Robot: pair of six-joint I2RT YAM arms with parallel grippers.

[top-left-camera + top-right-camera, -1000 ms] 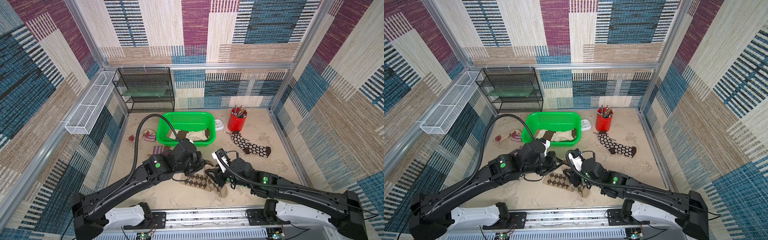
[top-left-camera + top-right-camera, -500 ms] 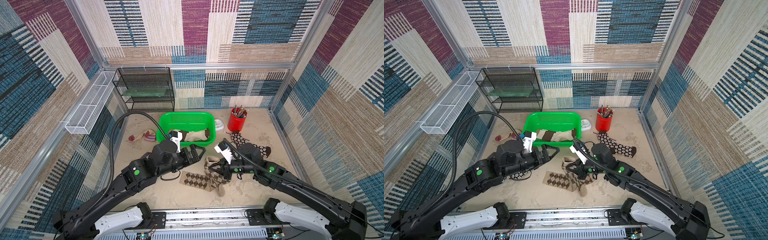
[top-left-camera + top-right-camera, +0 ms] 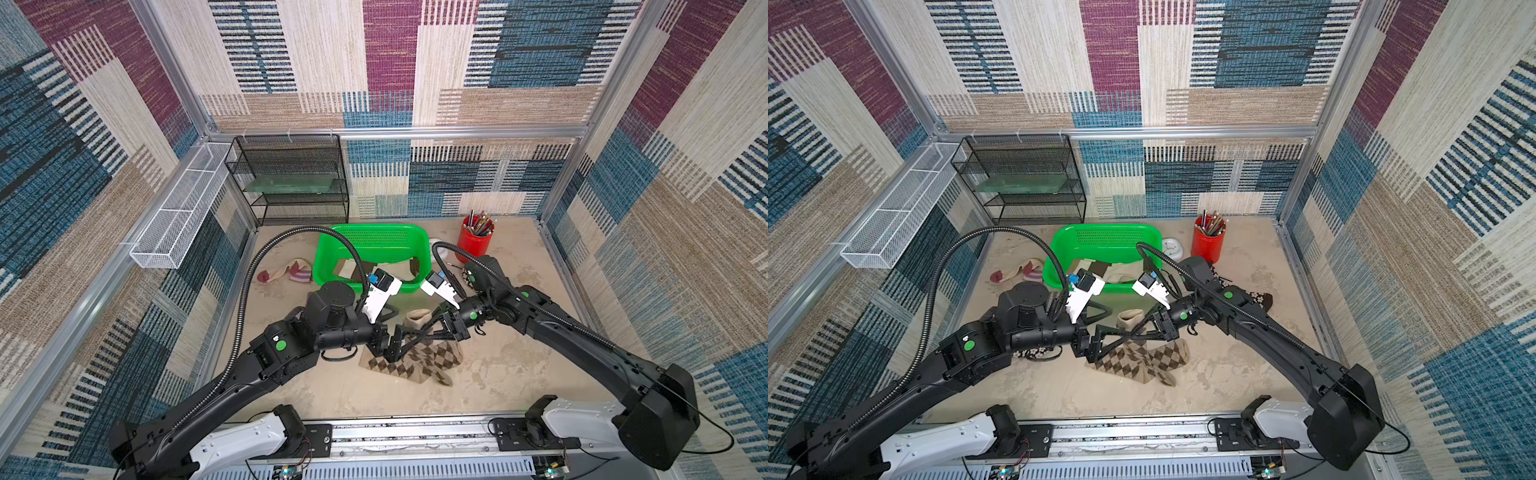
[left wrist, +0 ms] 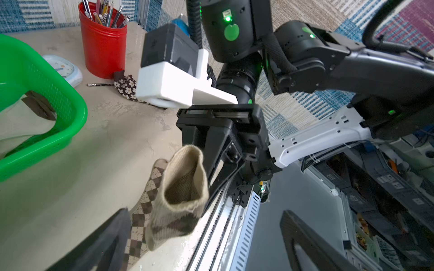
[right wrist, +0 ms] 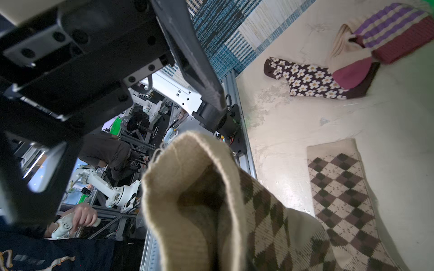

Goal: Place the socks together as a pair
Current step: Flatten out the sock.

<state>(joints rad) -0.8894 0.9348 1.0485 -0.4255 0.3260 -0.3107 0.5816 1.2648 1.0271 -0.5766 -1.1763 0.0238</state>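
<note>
One tan-brown argyle sock (image 3: pixel 409 361) lies flat on the table. My right gripper (image 3: pixel 424 330) is shut on the second argyle sock (image 3: pixel 1128 321), holding its cream cuff (image 4: pixel 180 185) up above the flat one. In the right wrist view that cuff (image 5: pixel 199 199) hides the fingers. My left gripper (image 3: pixel 1113 328) stands wide open facing the lifted cuff, with nothing held; the cuff sits near one finger (image 4: pixel 105 244). A purple-striped maroon-toed sock (image 3: pixel 286 272) lies left of the basket. Daisy socks (image 3: pixel 1260 298) (image 3: pixel 1034 353) lie partly under each arm.
A green basket (image 3: pixel 374 237) at the back holds cream and brown socks (image 3: pixel 353 270). A red pencil cup (image 3: pixel 473 245), a small white clock (image 3: pixel 1171 248) and a loose pencil (image 4: pixel 99 84) are to its right. A black wire shelf (image 3: pixel 291 183) stands back left.
My left gripper opened, drew back, then came forward again to face the sock. My right gripper raised the argyle sock's cuff a little higher.
</note>
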